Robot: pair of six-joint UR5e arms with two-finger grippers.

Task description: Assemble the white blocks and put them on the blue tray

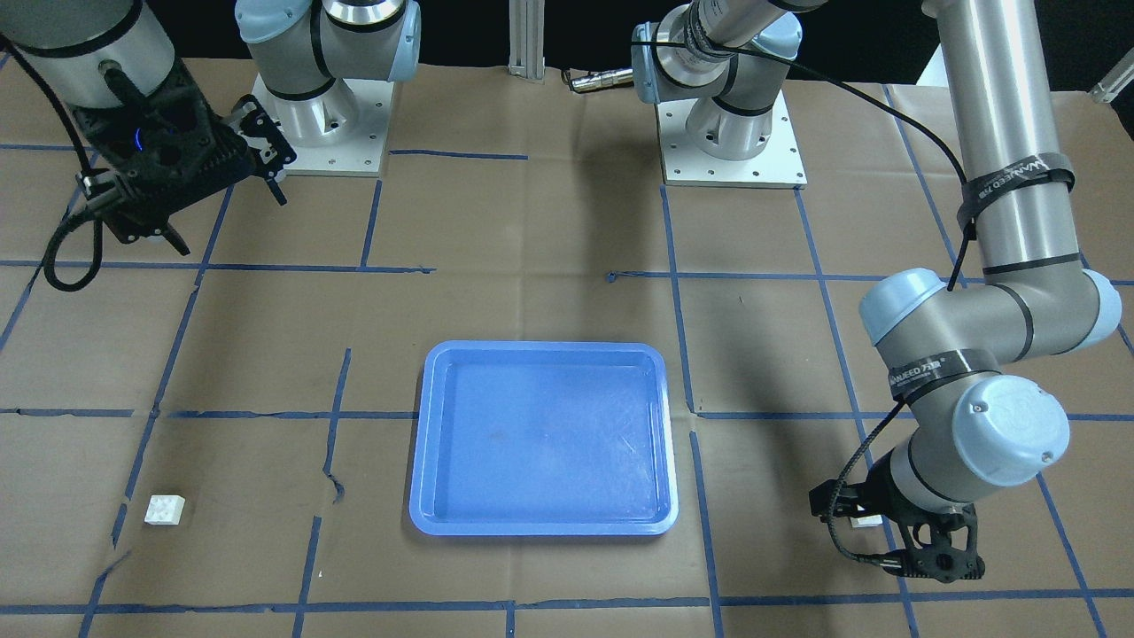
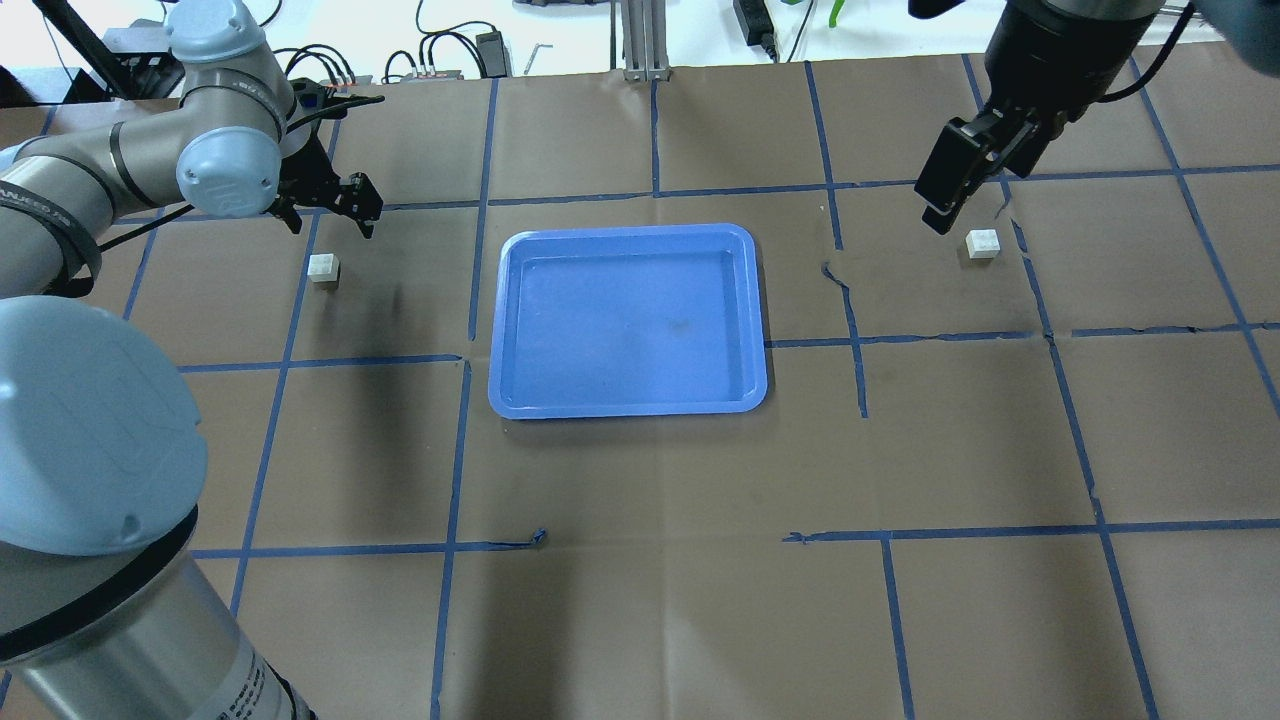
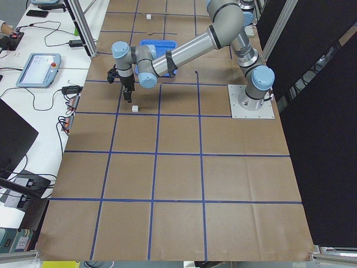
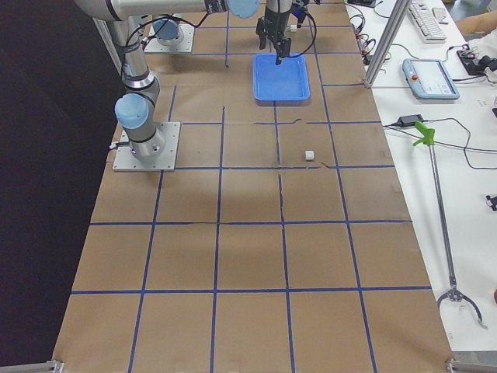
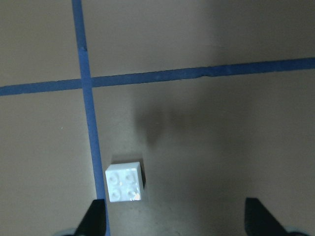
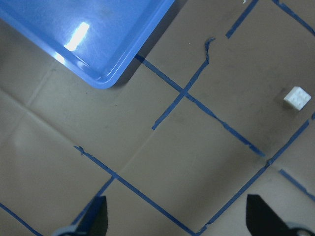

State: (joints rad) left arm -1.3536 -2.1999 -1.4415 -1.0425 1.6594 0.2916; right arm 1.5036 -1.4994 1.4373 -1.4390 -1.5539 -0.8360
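Note:
The blue tray [image 2: 628, 320] lies empty in the middle of the table. One white block [image 2: 323, 269] sits left of it, and my left gripper [image 2: 330, 222] hovers open just beyond it. In the left wrist view this block [image 5: 125, 182] lies by the left fingertip [image 5: 96, 219], not between the fingers. The other white block [image 2: 982, 243] sits right of the tray. My right gripper [image 2: 968, 215] hangs open above and beside it. In the right wrist view that block [image 6: 297, 97] is far off at the right and the tray's corner [image 6: 98, 29] is at the top left.
Brown paper with a blue tape grid covers the table. The arm bases [image 1: 731, 133] stand at the robot's side. In the front view the left block [image 1: 864, 521] is partly hidden behind my left wrist, and the right block [image 1: 165, 509] lies in the open.

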